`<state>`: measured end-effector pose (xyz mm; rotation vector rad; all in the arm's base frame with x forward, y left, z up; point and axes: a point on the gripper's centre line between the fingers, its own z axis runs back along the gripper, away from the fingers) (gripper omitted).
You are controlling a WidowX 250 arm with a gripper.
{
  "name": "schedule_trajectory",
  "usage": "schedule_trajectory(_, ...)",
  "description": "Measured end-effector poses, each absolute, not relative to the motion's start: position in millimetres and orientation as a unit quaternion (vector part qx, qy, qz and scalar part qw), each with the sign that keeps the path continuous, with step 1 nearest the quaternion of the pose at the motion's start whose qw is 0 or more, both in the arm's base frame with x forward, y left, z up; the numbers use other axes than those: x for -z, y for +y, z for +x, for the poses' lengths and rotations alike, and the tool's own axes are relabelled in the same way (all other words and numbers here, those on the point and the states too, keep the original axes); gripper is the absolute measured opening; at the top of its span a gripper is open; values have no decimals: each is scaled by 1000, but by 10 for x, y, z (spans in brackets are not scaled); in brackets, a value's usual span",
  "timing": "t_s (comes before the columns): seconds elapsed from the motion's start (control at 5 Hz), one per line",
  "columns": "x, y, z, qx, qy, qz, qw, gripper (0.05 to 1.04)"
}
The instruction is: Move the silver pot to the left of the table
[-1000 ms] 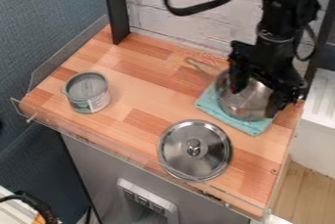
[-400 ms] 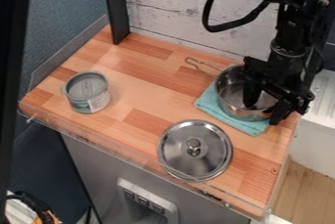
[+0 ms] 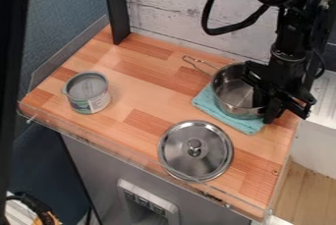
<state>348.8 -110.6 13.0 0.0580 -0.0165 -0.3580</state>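
One wall of the silver pot [image 3: 231, 91] was clamped in the pincer [image 3: 264, 112]; by that one-sided hold, tilting was risked, and the cloth [image 3: 207, 103] beneath might be dragged.

The top edge at one o'clock crops the black arm [image 3: 285, 47] and, slightly nearer twelve, the looping cable [image 3: 239, 25]. The hand [image 3: 265, 110] covers the silver pot's [image 3: 235, 85] rim and wall at the pot's three to four o'clock, and black against black blurs the outline of its fingers. The pot hides much of the teal cloth [image 3: 226, 118] under it. On the can [image 3: 80, 93] at nine o'clock, the label's print is too small to read. The left edge cuts a dark upright [image 3: 12, 71]; at seven o'clock, an orange thing [image 3: 50, 217] is too cropped to identify. The right edge crops a white ribbed surface [image 3: 322, 108] at three o'clock.
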Motion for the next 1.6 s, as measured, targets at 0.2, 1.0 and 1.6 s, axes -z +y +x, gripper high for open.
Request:
schedule_trajectory(0.2,-150,-1093,3462,179,-5,31,983,82)
schedule_trajectory(1.0,-758,-39,3250,84,-46,71,993,78)
schedule_trajectory(1.6,-436,833,3512,-12,-16,98,995,78)
